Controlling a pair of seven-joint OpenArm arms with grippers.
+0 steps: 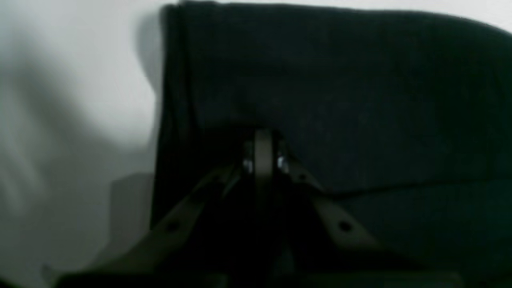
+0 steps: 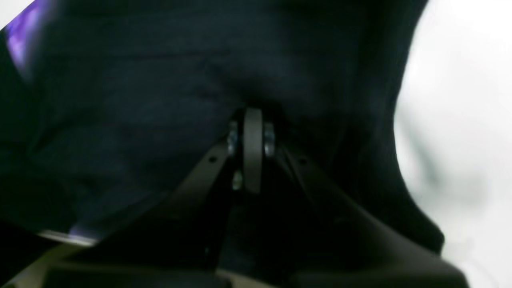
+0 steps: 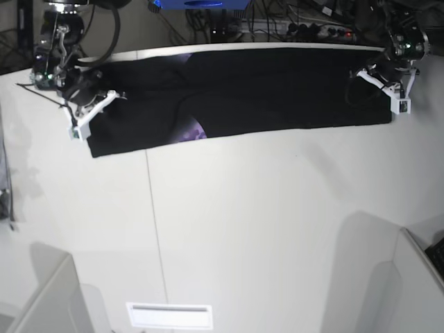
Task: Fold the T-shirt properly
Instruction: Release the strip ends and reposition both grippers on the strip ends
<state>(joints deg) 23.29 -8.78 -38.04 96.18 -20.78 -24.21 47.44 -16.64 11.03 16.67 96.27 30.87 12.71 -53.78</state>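
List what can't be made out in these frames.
- Print: only a purple sliver shows; folds hide the rest.
- Left gripper, right gripper: tips buried in blurred dark cloth.

Both wrist views are soft and dark: the left gripper (image 1: 264,150) and right gripper (image 2: 253,132) fingertips sink into black T-shirt (image 3: 277,87) cloth, so the exact pinch line is hidden, and the lower finger bodies run off the bottom edges. Print (image 2: 22,36) shows only as a blurred purple smear cut by the right wrist view's left edge, plus a small purple patch (image 3: 192,130) in the base view, pattern unreadable. The shirt's far edge stands clear of the dark cable clutter (image 3: 305,24) beyond the table (image 3: 263,229); neck label too small to find.
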